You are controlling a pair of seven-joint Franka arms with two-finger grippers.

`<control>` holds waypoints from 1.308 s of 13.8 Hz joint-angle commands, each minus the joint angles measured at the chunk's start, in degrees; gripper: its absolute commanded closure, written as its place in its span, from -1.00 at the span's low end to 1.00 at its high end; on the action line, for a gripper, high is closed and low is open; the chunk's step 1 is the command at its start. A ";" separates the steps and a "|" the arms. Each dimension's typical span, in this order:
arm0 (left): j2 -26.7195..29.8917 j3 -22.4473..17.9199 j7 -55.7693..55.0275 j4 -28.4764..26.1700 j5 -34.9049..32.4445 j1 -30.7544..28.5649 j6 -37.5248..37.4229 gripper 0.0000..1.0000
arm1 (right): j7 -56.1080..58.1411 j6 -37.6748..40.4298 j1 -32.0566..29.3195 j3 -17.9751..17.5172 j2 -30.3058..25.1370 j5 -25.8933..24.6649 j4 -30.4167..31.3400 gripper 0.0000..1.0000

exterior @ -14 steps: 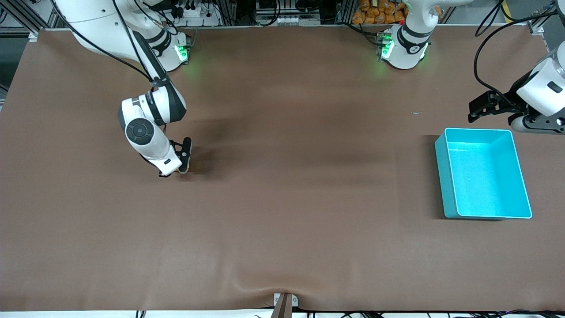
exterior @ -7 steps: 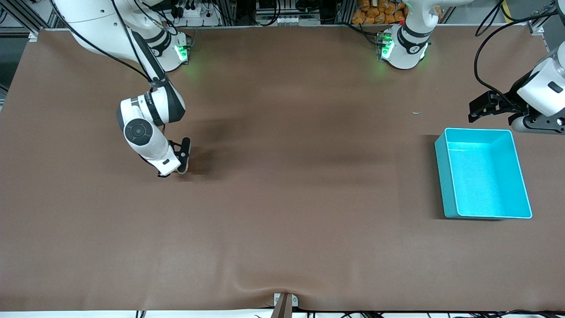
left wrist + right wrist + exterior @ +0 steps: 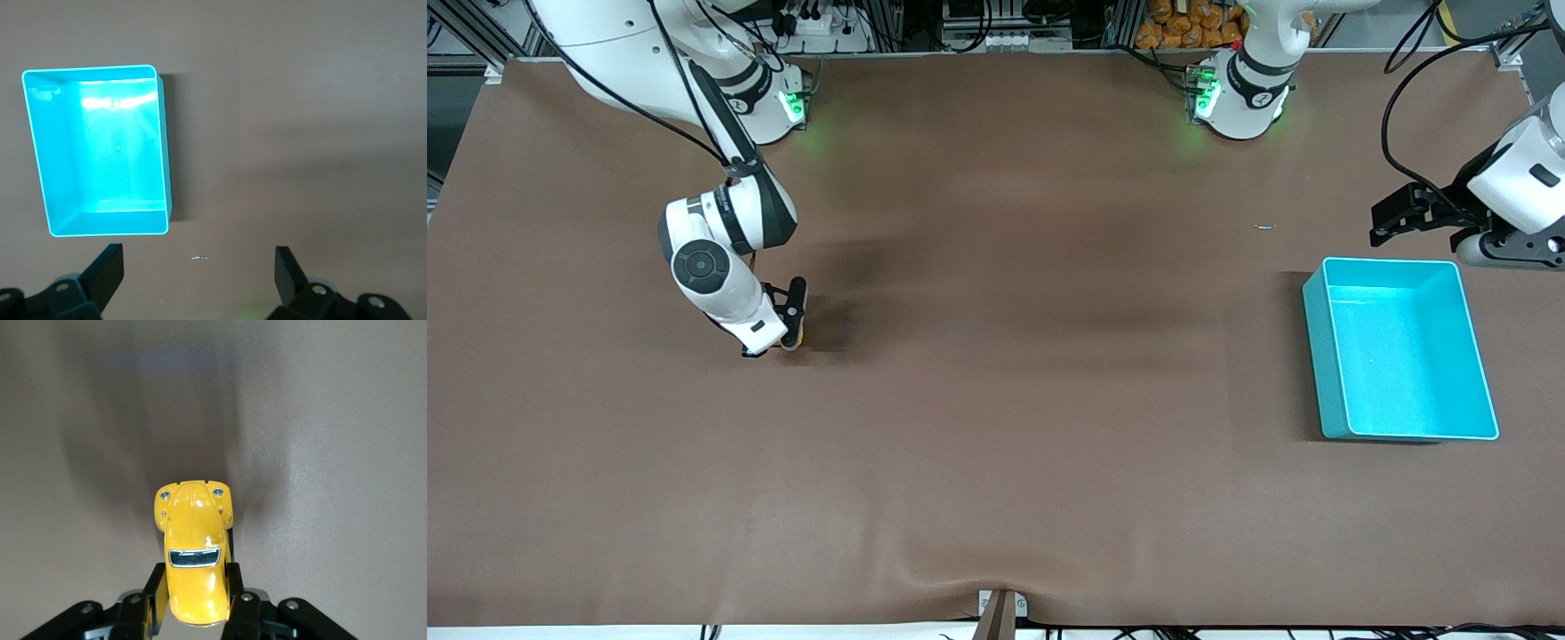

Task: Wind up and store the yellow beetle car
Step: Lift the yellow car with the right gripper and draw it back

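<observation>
The yellow beetle car [image 3: 194,550] is a small rounded toy with a dark window, clamped by its sides between the black fingers [image 3: 155,593] of my right gripper [image 3: 195,587]. In the front view only an orange sliver of the car [image 3: 799,336] shows beside the right gripper [image 3: 787,333], down at the table surface toward the right arm's end. My left gripper [image 3: 1392,222] hangs open and still beside the turquoise bin [image 3: 1319,356]. In the left wrist view that gripper [image 3: 198,270] has nothing between its fingers.
The turquoise bin [image 3: 40,167] has nothing in it and stands toward the left arm's end of the brown table. A tiny white scrap [image 3: 1266,227] lies on the mat near the bin, seen also as a white scrap [image 3: 198,257] under the left gripper.
My right gripper has slid a little toward the right arm's end of the table with the car still in it. The left arm has not moved.
</observation>
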State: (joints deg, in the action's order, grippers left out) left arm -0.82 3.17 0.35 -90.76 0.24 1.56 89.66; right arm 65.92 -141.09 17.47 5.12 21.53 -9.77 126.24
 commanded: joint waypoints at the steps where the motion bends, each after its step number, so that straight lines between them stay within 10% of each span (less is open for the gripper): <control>1: -0.15 0.17 1.05 0.59 -0.76 0.20 0.17 -1.00 | 2.28 -3.84 -2.08 -0.20 3.25 -1.13 -0.21 0.38; 18: -0.15 0.17 1.05 0.50 -0.76 -0.24 0.26 -1.00 | 9.66 -4.54 -11.31 -0.11 5.01 -1.31 -0.38 0.37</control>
State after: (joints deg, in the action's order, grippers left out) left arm -0.82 3.19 0.35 -90.76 0.24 1.46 89.89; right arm 74.18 -141.43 8.52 5.22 21.50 -9.77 126.58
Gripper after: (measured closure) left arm 0.000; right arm 0.604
